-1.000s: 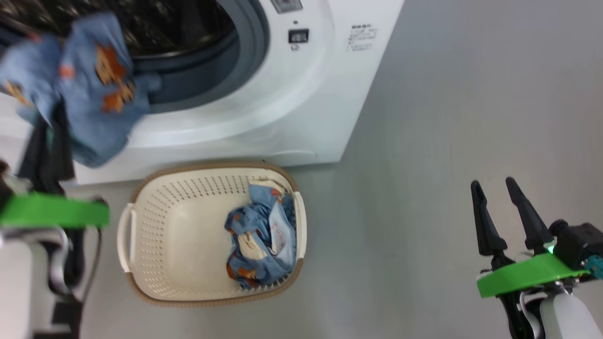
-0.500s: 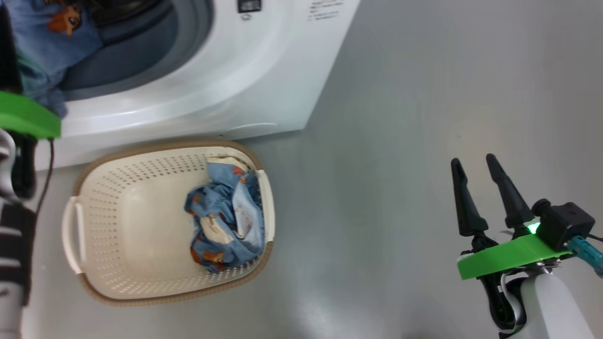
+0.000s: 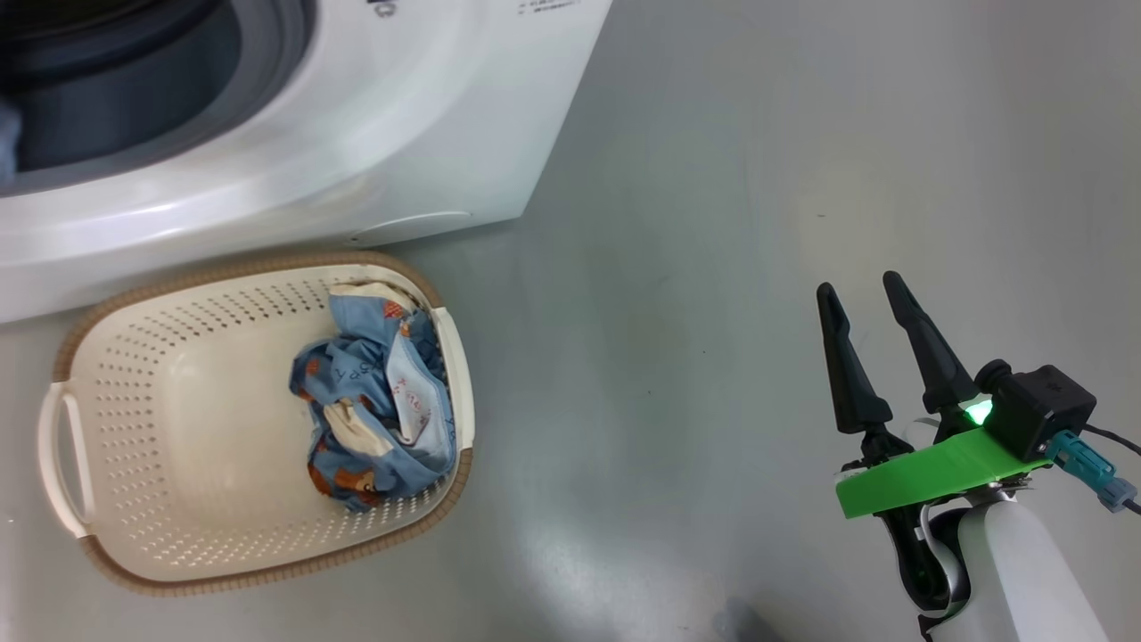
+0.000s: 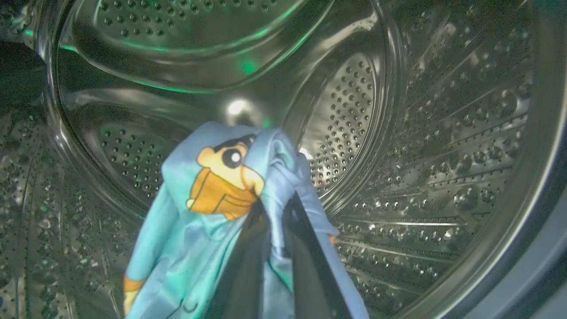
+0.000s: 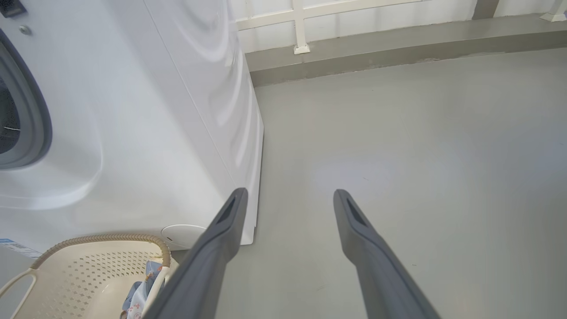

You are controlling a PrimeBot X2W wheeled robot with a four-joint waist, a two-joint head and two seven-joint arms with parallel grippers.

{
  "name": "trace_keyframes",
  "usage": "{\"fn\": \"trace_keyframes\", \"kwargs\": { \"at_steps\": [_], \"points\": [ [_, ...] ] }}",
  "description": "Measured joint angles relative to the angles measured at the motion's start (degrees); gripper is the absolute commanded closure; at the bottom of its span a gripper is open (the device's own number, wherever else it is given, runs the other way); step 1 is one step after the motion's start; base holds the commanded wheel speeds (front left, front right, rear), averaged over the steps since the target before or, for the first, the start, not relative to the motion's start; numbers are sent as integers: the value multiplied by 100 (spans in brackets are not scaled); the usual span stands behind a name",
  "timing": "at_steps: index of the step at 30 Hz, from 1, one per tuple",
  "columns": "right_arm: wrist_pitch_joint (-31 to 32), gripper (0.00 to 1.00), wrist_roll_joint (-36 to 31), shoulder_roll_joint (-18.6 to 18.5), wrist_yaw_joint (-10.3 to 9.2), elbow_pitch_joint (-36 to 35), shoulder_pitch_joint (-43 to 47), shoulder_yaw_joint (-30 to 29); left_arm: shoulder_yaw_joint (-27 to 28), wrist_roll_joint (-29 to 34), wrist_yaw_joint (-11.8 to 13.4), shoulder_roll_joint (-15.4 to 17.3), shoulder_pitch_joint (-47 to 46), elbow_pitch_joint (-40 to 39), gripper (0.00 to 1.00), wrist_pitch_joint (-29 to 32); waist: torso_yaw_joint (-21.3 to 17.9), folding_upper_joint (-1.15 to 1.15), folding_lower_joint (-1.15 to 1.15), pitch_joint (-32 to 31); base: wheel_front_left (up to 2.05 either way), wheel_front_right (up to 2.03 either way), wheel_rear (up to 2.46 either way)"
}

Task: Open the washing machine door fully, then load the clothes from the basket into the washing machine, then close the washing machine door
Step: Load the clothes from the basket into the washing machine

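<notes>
In the left wrist view my left gripper (image 4: 274,208) is shut on a light blue garment (image 4: 212,212) with an orange bear print, held inside the steel perforated drum (image 4: 398,133) of the washing machine (image 3: 374,143). The cloth drapes over the dark fingers. More of the clothes (image 3: 374,401) lie bunched at the right end of the cream basket (image 3: 178,526), which stands on the floor in front of the machine. My right gripper (image 3: 860,290) hovers open over the bare floor, well right of the basket, holding nothing. The washing machine door is out of view.
Grey floor (image 3: 758,178) stretches to the right of the machine and basket. In the right wrist view a low white railing (image 5: 301,26) and a kerb run along the far edge behind the machine's side panel (image 5: 199,88).
The head camera has swung right and down, so machine and basket slid left in the picture. The left arm with the blue garment has passed out of the head view toward the drum opening.
</notes>
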Motion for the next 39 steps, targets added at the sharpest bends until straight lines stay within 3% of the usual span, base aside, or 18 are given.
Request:
{"fn": "trace_keyframes", "kwargs": {
  "at_steps": [7, 9, 10, 18, 26, 39],
  "points": [
    [0, 0, 0, 19, 0, -8, -7, 26, 368, 254, 0, 18, -31, -734, 100, -1, -56, 0, 0, 94, 0, 0, 0],
    [0, 0, 0, 22, 0, -8, -9, 31, 361, 263, 0, 14, -8, -676, 55, -1, -54, 0, 0, 96, 0, 0, 0],
    [0, 0, 0, 23, 0, -8, -10, 34, 359, 263, 0, 12, 4, -608, 0, -2, -53, 0, 0, 96, 0, 0, 0],
    [0, 0, 0, 30, 0, -7, -47, 48, 176, 179, 0, -21, 166, 14, 0, -1, -29, 0, 0, 55, 0, 0, 0],
    [0, 0, 0, 25, 0, -4, -109, 38, 205, 134, 0, -44, 267, 119, 0, -1, 11, 0, 0, -4, 0, 0, 0],
    [0, 0, -25, -63, 0, -7, -103, -67, 880, 304, 0, -651, 1488, -255, 0, -1, 234, 0, 0, -266, 0, 0, 0]
  ]
}}
